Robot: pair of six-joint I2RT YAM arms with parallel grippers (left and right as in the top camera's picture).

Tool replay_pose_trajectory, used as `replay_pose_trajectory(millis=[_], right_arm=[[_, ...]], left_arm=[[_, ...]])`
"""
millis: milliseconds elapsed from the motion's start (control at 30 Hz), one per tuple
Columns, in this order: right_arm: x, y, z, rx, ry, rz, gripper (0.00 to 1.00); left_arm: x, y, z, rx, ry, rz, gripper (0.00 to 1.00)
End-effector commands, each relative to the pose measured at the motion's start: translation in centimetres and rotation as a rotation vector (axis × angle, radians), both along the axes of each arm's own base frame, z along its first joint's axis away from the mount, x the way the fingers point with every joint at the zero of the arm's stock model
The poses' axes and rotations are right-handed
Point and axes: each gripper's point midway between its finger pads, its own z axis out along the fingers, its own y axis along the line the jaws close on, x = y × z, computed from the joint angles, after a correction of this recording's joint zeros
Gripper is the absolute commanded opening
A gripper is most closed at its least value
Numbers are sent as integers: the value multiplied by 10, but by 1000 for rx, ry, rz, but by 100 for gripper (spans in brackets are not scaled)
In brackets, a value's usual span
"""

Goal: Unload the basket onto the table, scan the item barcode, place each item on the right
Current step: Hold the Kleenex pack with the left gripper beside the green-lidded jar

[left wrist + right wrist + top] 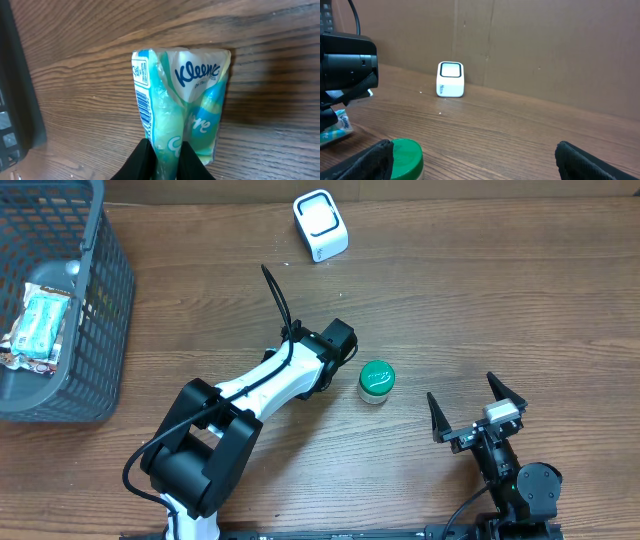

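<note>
A teal and white Kleenex tissue pack (185, 100) lies against the wooden table, its barcode (143, 107) running along its left edge. My left gripper (166, 150) is shut on the pack's near end, black fingers pressing both sides. From overhead the left gripper (335, 345) covers the pack. A corner of the pack (332, 127) shows at the left of the right wrist view. The white scanner (320, 225) stands at the back of the table, also seen as a small white box (450, 79). My right gripper (467, 405) is open wide, holding nothing.
A green-lidded jar (377, 380) stands just right of the left gripper and close in front of the right gripper's left finger (375, 160). A grey basket (100, 320) at the far left holds a packet (40, 325).
</note>
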Motion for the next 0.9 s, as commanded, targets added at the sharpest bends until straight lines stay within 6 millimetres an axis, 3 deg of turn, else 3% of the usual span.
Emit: replay_pose_trajectory(millis=[0, 367, 867], right_arm=[[0, 0, -2, 6, 0, 0, 100], [0, 0, -2, 6, 0, 0, 100], [0, 0, -2, 6, 0, 0, 100]], left_arm=[[-2, -4, 3, -21, 0, -10, 14], [-2, -4, 3, -24, 1, -9, 27], [-1, -8, 7, -40, 3, -9, 20]])
